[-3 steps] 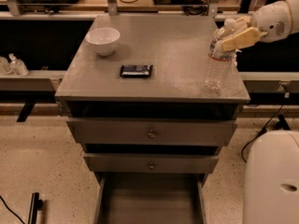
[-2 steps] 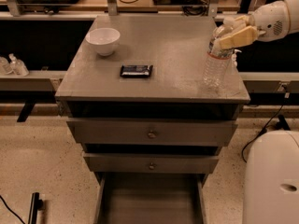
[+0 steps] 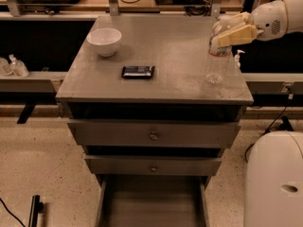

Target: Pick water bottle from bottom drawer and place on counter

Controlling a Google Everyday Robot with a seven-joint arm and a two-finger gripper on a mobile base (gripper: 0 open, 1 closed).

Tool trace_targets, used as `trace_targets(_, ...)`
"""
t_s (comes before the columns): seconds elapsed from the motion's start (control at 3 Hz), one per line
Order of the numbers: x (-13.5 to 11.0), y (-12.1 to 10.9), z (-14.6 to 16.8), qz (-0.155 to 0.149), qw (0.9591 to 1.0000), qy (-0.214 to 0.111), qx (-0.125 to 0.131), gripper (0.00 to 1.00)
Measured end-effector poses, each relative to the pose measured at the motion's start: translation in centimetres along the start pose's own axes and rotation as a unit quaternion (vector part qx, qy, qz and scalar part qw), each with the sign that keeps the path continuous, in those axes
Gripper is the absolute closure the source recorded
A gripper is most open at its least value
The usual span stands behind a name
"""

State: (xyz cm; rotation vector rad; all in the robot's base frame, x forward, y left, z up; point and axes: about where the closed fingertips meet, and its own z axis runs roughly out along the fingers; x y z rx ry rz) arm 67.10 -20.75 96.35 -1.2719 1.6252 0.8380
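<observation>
Camera view puts your hand point(image 3: 231, 32) over the desk's right edge, toward the front-right corner, its fingers opening wide around the top of the water bottle point(image 3: 216, 64). The bottle stands upright, its base on or just above the desk point(image 3: 180, 41); you cannot tell which from here. By my reading you are at the placing step: the bottom drawer point(image 3: 151, 202) is pulled out below, with no bottle showing in it. Your next move calls for drawing the hand straight clear of the bottle, since a tall, light bottle near the edge could tip. It looks like clear, thin-walled plastic; the fingers hide its cap.
</observation>
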Motion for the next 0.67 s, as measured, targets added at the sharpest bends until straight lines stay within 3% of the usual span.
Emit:
trace_targets(0.33, -0.14, -0.4, 0.33, 0.0, 1.0, -0.003, 0.004, 0.0)
trace_targets(0.67, -0.14, -0.4, 0.33, 0.0, 1.0, -0.003, 0.004, 0.0)
